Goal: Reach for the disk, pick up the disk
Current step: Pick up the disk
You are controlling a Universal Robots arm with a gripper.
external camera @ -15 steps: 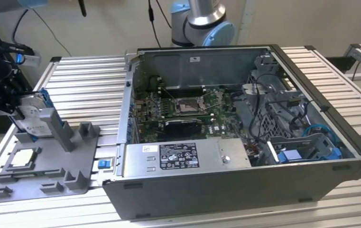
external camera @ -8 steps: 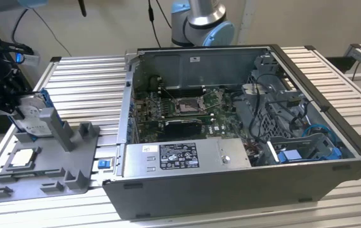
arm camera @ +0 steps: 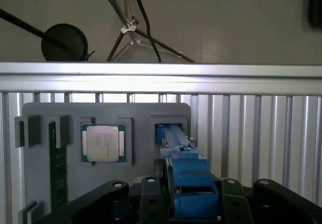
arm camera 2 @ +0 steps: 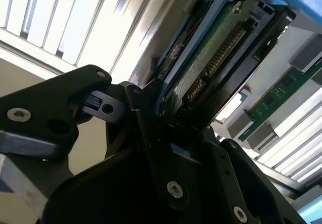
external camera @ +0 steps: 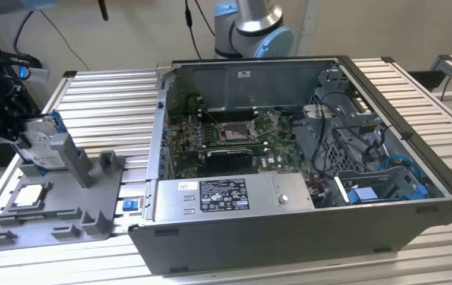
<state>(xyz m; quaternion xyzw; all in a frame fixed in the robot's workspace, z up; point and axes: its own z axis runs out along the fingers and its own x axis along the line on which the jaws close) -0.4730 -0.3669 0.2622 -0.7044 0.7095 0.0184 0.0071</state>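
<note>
In the exterior view, the claw (external camera: 8, 127) is reaching in over the counter's (external camera: 107, 89) edge on the exterior view's left. There a grey holder (external camera: 51, 228) is lying beside the open computer case (external camera: 289, 237). The disk (external camera: 42, 142) is standing on edge in a slot at the holder's far end, and a small square chip (external camera: 30, 196) is resting in a pocket nearer the counter's front corner. In the second wrist view, the claw (arm camera 2: 173, 128) is closing narrow on the end of the disk (arm camera 2: 211, 53), its black fingers (arm camera 2: 143, 108) pressing against the blue frame beside the green circuit board. In the first wrist view, the claw (arm camera: 193, 194) is gripping the disk (arm camera: 188, 168) by that blue frame. The far end of the disk is sitting down in the holder's (arm camera: 141, 116) slot, with the chip (arm camera: 103, 143) and a memory stick (arm camera: 58, 168) sitting in pockets alongside. The hold looks to be on plastic, not metal, so the frame may flex and let the drive slip. A crooked pull could bind the disk in its slot and drag the holder along the counter (arm camera: 251, 133), possibly jolting the chip out of its pocket.
</note>
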